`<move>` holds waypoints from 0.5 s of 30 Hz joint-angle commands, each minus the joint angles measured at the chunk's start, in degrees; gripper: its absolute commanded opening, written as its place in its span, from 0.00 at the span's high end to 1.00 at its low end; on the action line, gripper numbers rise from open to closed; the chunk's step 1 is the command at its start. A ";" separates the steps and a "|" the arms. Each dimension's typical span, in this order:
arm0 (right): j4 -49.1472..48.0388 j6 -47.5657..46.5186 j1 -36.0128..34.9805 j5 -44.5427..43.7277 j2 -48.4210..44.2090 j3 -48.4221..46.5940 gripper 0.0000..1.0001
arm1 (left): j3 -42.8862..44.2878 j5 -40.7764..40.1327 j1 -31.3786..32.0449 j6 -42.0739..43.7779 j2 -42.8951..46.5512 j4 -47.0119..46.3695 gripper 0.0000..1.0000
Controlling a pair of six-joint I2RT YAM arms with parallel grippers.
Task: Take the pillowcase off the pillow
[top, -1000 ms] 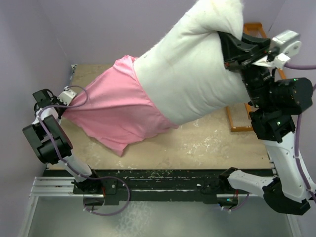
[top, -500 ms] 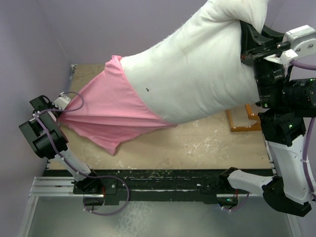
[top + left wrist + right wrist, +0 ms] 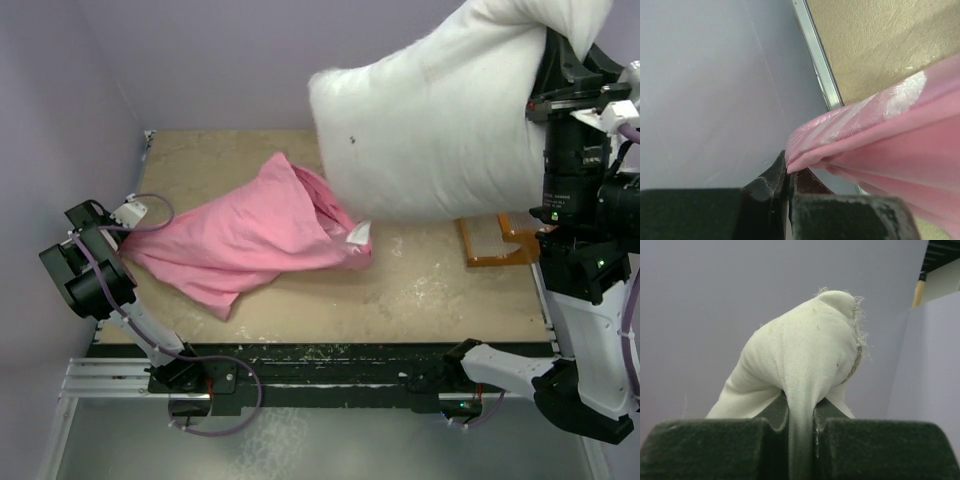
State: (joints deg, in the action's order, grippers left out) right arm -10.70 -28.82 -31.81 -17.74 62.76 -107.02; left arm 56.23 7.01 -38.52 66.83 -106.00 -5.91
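Note:
The white pillow [image 3: 440, 130] hangs in the air at the upper right, fully out of the pink pillowcase [image 3: 250, 235]. My right gripper [image 3: 556, 85] is shut on a corner of the pillow; the pinched white fabric [image 3: 802, 375] shows between its jaws in the right wrist view. The pillowcase lies crumpled on the table, its open end with a white label toward the right. My left gripper [image 3: 118, 225] is shut on the pillowcase's left corner [image 3: 850, 135] at the table's left edge.
An orange frame [image 3: 495, 245] lies on the table at the right, partly under the pillow. A metal rail [image 3: 820, 75] borders the table's left edge beside the purple wall. The arms' base rail [image 3: 340, 365] runs along the near edge.
The right gripper lifted the pillow up and to the right until it slid wholly out of the pillowcase. The pillowcase dropped slack onto the table. The left gripper moved a little down and to the side.

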 commanded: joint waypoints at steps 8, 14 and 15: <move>-16.65 5.13 0.35 1.30 -2.55 0.59 1.00 | 9.99 9.37 4.45 -14.20 11.33 20.05 1.00; -15.33 12.55 0.35 4.90 0.14 3.09 1.00 | 23.46 14.37 23.28 -29.47 18.08 32.67 1.00; -16.05 14.03 0.35 5.12 0.93 2.99 1.00 | 27.03 14.27 26.83 -32.68 17.88 33.81 1.00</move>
State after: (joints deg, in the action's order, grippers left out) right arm -14.83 -23.55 -31.05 -20.10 61.84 -103.00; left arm 73.03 15.03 -23.88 48.03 -92.82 20.21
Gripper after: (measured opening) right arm 0.072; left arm 0.011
